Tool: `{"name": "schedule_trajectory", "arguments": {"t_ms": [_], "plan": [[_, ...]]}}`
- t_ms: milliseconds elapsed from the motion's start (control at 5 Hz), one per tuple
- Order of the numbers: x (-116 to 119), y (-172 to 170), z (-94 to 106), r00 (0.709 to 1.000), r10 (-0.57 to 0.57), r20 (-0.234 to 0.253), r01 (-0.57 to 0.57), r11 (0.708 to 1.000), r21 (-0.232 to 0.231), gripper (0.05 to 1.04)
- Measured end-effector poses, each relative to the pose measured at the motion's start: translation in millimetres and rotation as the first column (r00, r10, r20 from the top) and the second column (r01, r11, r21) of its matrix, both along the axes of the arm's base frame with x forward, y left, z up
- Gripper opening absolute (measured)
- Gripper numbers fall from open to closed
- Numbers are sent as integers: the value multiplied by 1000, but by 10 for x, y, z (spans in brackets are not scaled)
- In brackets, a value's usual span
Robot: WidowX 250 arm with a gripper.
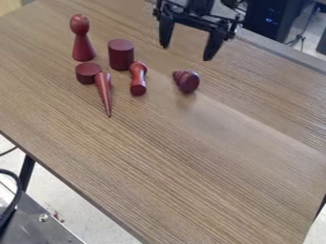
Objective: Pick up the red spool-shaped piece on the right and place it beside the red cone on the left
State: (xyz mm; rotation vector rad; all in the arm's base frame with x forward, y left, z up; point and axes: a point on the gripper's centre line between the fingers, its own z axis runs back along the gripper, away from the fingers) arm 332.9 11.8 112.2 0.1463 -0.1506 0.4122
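Piece [187, 81], dk red & ridged like a spinning top, lies on its side on the wood-grain table [197, 167], upper part of view, R of the other red pcs & apart from them. Its narrow ridged end points view-L, its broad rounded end view-R. Gripper [187, 53], black, hangs above/beyond it at the top edge, 2 fingers spread wide w/ open space btwn; fingertips are apart from the pc.

View-L of the pc sit 5 more dk red pcs, grouped. Nearest is a spindle [137, 78], lying down, slim waist btwn 2 thicker ends, its flat round end toward the view's bottom. Just behind it, a tall cylinder [121, 55] stands upright. Further L, a short cylinder [88, 74] sits flat; a cone [104, 92] lies w/ its wide end right by it (can't tell if they touch), sharp tip toward the bottom. Behind the short cylinder, a pawn-like figure [81, 39] stands upright, oval head on a flared body.

Pale sheen runs across the tabletop at R. Past the table's far edge, upper R: a dk box [270, 19] w/ small blue lights, nr thin stand legs. Lower L: pale floor [71, 202], a black table leg [27, 173], a metal plate [37, 224] & a black cable [13, 205].
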Motion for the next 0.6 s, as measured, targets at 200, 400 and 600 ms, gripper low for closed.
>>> {"name": "schedule_trajectory", "arguments": {"t_ms": [200,400,600], "plan": [[9,-51,-128,999,-13,-51,10,998,-58,1000],[-6,-82,-173,997,-17,-71,12,997,-80,1000],[5,-118,-153,996,-39,-74,31,994,-105,1000]]}}
